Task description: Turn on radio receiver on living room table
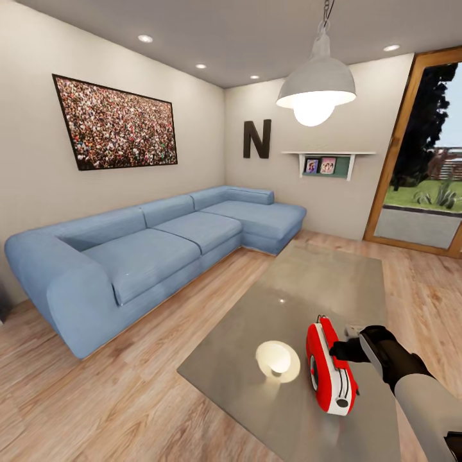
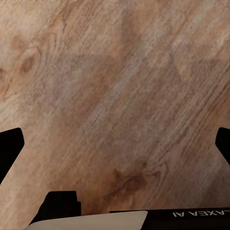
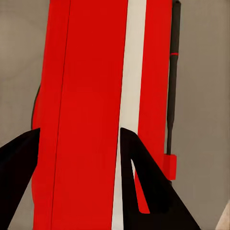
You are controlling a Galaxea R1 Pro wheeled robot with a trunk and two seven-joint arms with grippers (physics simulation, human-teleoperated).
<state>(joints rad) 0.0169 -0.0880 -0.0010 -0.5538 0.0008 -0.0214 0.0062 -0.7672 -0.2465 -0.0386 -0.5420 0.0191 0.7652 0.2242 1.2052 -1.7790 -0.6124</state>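
Note:
The red radio receiver (image 1: 330, 369) with its white edge band stands on the glossy grey table (image 1: 321, 282), near the front right corner. My right gripper (image 1: 340, 351) reaches in from the right and its black fingertips rest against the radio's side. In the right wrist view the radio (image 3: 91, 96) is very close, its thin dark antenna (image 3: 173, 72) along one edge. The right gripper (image 3: 79, 132) is open there, fingers spread in front of the red face. My left gripper (image 2: 120, 132) is open over the wood floor, holding nothing.
A blue L-shaped sofa (image 1: 160, 250) runs along the left wall under the crowd picture (image 1: 115, 125). A white pendant lamp (image 1: 316, 86) hangs over the table and reflects in its top (image 1: 277, 360). A black letter N (image 1: 256, 138), a shelf (image 1: 327, 163) and a glass door (image 1: 427, 160) lie beyond.

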